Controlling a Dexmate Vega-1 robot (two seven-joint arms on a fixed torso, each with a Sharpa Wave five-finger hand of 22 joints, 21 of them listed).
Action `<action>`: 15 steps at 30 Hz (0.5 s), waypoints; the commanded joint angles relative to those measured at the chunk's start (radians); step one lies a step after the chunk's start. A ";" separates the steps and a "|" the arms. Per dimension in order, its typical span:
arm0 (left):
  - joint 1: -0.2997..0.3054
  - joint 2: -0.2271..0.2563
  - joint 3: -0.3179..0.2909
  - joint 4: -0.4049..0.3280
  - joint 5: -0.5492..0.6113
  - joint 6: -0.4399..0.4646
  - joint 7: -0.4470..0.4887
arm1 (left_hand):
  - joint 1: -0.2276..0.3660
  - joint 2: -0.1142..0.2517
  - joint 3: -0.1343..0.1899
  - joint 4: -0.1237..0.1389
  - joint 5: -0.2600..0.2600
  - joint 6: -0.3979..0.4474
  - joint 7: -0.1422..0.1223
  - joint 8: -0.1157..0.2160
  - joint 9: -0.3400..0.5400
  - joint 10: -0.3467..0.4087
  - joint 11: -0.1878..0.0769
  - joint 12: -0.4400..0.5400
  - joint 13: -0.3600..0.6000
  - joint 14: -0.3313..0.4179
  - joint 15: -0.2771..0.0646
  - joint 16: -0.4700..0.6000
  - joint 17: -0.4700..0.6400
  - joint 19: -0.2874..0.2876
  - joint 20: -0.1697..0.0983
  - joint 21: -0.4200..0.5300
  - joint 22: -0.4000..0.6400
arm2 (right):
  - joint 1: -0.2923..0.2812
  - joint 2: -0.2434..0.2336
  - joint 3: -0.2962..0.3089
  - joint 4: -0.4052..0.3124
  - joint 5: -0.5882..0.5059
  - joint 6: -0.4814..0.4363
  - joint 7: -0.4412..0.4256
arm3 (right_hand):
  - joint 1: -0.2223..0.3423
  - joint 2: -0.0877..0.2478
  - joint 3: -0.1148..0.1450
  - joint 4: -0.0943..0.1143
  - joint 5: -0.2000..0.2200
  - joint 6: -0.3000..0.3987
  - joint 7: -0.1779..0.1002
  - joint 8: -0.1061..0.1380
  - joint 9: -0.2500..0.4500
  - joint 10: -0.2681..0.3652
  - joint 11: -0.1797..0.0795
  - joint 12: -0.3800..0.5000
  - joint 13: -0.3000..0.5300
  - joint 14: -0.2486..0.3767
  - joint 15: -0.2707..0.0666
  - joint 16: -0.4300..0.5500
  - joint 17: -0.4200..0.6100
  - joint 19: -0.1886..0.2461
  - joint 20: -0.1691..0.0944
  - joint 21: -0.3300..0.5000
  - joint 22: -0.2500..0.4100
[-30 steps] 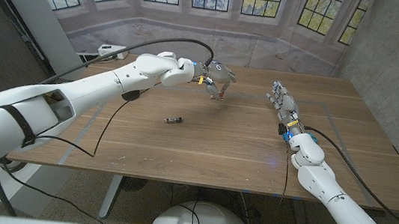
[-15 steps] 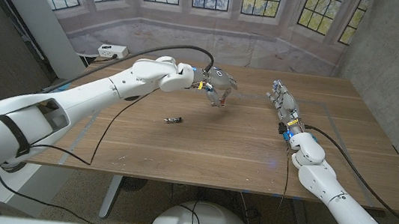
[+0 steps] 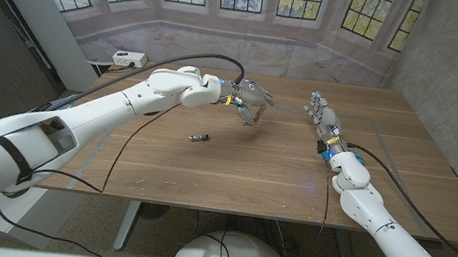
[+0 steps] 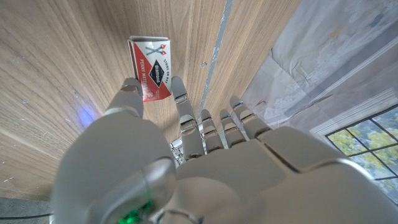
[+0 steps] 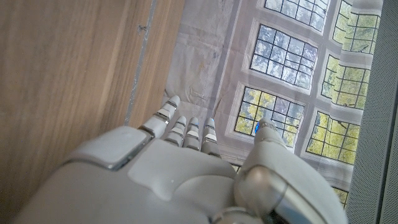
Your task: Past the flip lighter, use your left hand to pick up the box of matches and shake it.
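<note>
Your left hand [image 3: 252, 103] hangs above the far middle of the table [image 3: 242, 169], past the flip lighter [image 3: 199, 137], which lies small and dark on the wood nearer to you and a little to the left. In the left wrist view the box of matches [image 4: 150, 68] sits pinched between your thumb and a finger, red-and-white label facing the camera, its far end sticking out beyond the fingertips [image 4: 178, 91]; the other fingers lie alongside, not touching the box. In the head view the box is too small to make out under the hand. The box looks clear of the wood, though how far you cannot tell. Your right hand [image 3: 323, 116] is over at the far right of the table, well apart from the box, fingers straight and close together, gripping nothing.
</note>
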 commanded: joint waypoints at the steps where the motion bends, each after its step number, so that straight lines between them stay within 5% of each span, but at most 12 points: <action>1: 0.022 0.016 -0.026 -0.029 0.000 -0.019 0.005 | -0.003 0.005 0.006 0.000 -0.002 -0.002 0.000 -0.002 0.002 0.005 0.002 -0.001 0.003 0.009 0.001 0.004 0.005 -0.003 0.004 -0.002 0.004 | -0.012 0.005 -0.009 -0.025 -0.015 -0.002 -0.021 | -0.001 0.003 0.008 -0.001 0.000 0.009 -0.003 0.001 0.004 0.008 0.001 0.004 0.004 0.006 0.000 0.006 0.003 0.008 0.005 -0.001 0.005; 15: 0.034 0.026 -0.041 -0.045 0.016 -0.031 0.000 | -0.005 0.006 0.007 0.000 -0.002 -0.002 -0.001 -0.004 0.000 0.005 0.001 -0.002 0.003 0.009 0.001 0.004 0.005 -0.003 0.004 -0.001 0.004 | -0.058 -0.011 0.002 -0.083 -0.029 0.002 -0.059 | -0.001 0.004 0.008 0.000 -0.001 0.010 -0.003 0.001 0.004 0.007 0.001 0.004 0.004 0.007 0.000 0.007 0.003 0.008 0.005 -0.001 0.005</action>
